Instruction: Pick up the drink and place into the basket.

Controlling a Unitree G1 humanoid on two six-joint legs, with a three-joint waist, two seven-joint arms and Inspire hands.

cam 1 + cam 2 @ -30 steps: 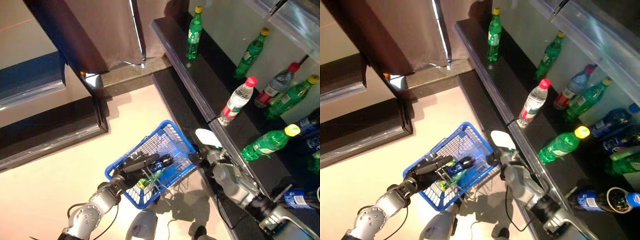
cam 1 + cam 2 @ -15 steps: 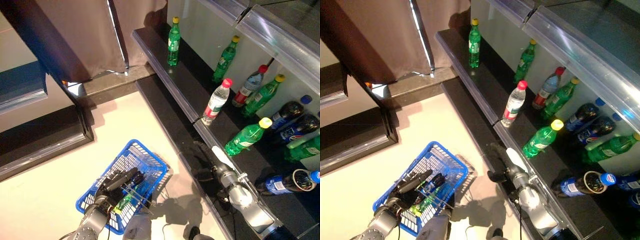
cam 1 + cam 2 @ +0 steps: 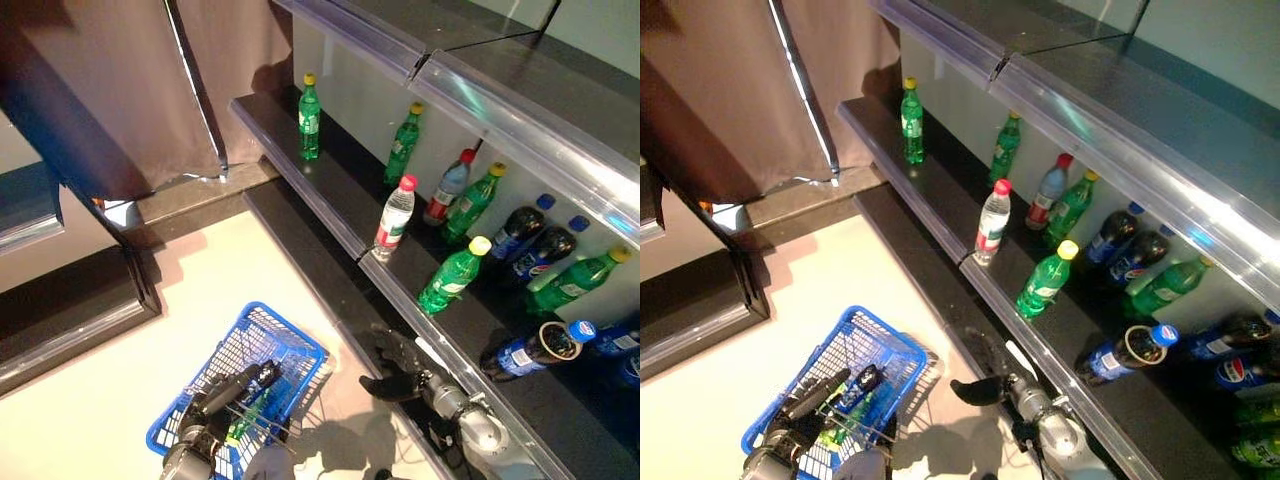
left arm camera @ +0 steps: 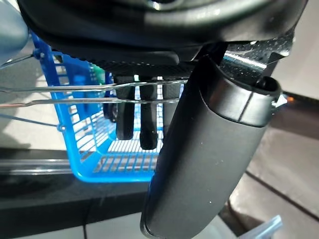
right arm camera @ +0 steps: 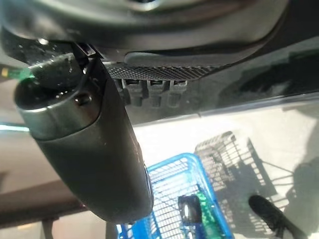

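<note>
A blue wire basket point(image 3: 296, 347) hangs low over the pale floor, its wire handles lying across the straight fingers of my left hand point(image 3: 228, 388). In the left wrist view the thin handles point(image 4: 75, 88) cross over those fingers point(image 4: 145, 124). A green drink bottle point(image 3: 250, 414) lies inside the basket; the right wrist view shows the bottle point(image 5: 203, 217) too. My right hand point(image 3: 400, 368) is open and empty, fingers spread, to the right of the basket beside the shelf's front edge.
A black shelf ledge point(image 3: 330, 215) runs diagonally on the right. On it stand several green bottles point(image 3: 309, 117), a clear water bottle with a pink cap point(image 3: 393, 216) and dark cola bottles point(image 3: 515, 232). A brown curtain point(image 3: 120, 90) hangs at the back left.
The camera has tilted up, showing more shelf. My right hand has drawn away from the basket's right rim along the shelf edge. The left hand still carries the basket.
</note>
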